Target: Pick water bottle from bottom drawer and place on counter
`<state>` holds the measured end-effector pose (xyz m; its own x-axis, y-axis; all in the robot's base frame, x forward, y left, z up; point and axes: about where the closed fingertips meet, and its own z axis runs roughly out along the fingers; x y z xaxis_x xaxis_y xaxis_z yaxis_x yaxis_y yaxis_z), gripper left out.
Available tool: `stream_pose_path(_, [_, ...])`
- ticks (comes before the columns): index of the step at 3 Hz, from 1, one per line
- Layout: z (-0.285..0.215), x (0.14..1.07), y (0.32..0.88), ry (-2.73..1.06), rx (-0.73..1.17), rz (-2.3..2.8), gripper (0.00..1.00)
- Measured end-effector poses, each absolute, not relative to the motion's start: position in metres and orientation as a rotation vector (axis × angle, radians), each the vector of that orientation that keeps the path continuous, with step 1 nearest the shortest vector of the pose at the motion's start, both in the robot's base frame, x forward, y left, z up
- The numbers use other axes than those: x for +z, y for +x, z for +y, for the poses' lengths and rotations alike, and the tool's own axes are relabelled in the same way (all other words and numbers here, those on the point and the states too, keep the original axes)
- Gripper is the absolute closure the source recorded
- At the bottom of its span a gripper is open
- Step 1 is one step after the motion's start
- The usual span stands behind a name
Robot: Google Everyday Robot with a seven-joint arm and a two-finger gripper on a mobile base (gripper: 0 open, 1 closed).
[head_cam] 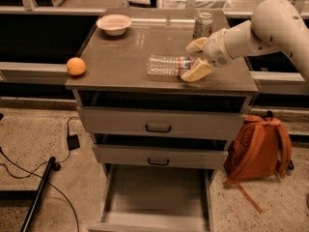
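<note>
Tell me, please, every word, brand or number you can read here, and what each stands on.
No text can be read here.
Label band on the water bottle, which lies on the counter with its neck at the gripper: print too blurred to read.
Soda can at the back of the counter: markings too blurred to read.

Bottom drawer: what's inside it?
Only its bare grey floor shows in the bottom drawer; the back is hidden under the middle drawer. The water bottle lies on the counter, gripper at its cap end.
</note>
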<state>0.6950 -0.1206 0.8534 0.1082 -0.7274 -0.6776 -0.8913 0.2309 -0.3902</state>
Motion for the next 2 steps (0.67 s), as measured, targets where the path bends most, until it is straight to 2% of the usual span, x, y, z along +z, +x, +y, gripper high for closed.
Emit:
stream_pose_path(1, [-0.1205, 0.8533, 0.695, -1.533, 0.243, 1.654, 0.0])
stream_pose_path(2, [-0.1205, 0.8533, 0.695, -1.533, 0.243, 1.654, 0.0])
